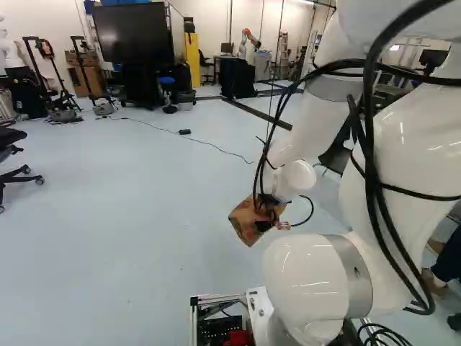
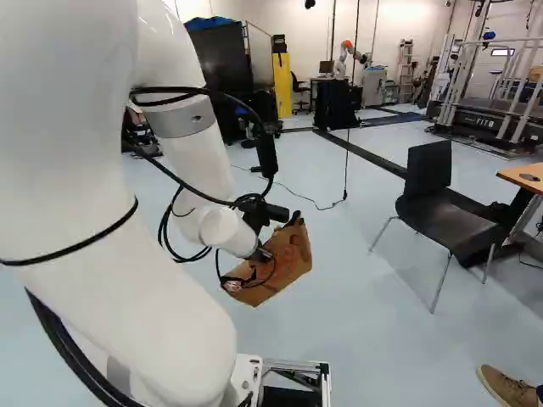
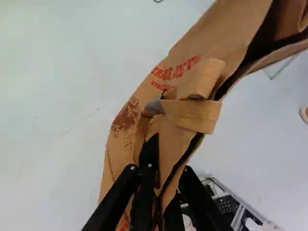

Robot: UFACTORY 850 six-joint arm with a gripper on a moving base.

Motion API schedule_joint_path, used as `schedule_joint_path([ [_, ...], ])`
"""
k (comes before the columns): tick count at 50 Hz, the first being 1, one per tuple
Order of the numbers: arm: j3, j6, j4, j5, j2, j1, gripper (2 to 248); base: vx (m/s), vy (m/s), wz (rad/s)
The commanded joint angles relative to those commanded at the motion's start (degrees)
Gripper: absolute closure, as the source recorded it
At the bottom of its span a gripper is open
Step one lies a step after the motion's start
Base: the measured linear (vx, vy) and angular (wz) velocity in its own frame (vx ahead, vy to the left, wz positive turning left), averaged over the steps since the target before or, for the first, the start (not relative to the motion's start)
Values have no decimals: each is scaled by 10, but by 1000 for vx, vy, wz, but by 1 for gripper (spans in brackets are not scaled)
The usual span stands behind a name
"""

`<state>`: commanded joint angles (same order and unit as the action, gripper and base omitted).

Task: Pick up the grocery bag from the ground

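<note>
Gripping on, the hand [image 3: 156, 161] was nearly closed around the paper grocery bag [image 3: 127, 120]! Light, floppy, easily torn, by my reckoning; the doubled paper up top offered the safest hold.

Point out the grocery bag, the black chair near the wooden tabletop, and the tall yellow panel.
Grocery bag [image 2: 290, 256]: right base view, on its brown paper side.
Black chair [image 2: 428, 166]: right base view, on its backrest.
Tall yellow panel [image 1: 193, 61]: left base view, on its front.
</note>
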<state>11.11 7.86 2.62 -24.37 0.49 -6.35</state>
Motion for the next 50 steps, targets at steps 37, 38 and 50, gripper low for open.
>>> schedule_joint_path([
  [37, -40, -51, -17, -167, 101, 41, 231, 0, 0, 0],
  [38, -41, -52, -17, -170, 103, 42, 231, 0, 0, 0],
  [50, -49, -63, -21, -206, 125, 51, 231, 0, 0, 0],
])
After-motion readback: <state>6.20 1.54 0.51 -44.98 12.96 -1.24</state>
